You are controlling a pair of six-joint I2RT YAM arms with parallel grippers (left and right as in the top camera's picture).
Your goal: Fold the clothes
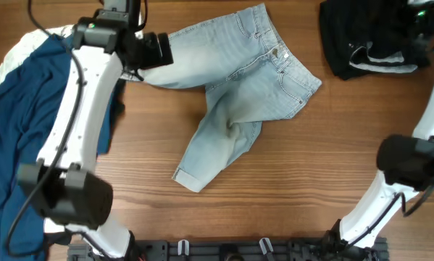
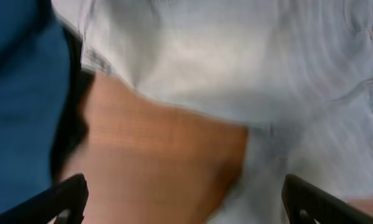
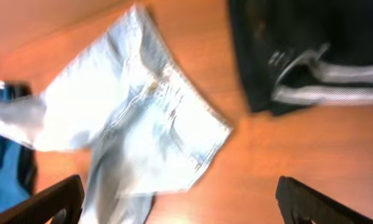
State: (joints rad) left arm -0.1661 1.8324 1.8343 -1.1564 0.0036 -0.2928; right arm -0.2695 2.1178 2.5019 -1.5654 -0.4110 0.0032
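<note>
The pale-blue denim shorts (image 1: 253, 87) lie crumpled at the table's middle. The buttoned waistband is at the upper right, one cuffed leg (image 1: 195, 174) points to the front, and the other leg runs left. My left gripper (image 1: 153, 51) hangs over that left leg. In the left wrist view it (image 2: 186, 202) is open and empty, with the denim (image 2: 223, 62) and bare wood below. My right gripper (image 3: 177, 202) is open and empty, high over the black garment, near the table's far right corner (image 1: 424, 18).
A navy garment (image 1: 21, 123) lies on a white one (image 1: 10, 58) at the left and shows in the left wrist view (image 2: 18, 93). A black garment with white stripes (image 1: 365, 43) sits at the back right and shows in the right wrist view (image 3: 311, 56).
</note>
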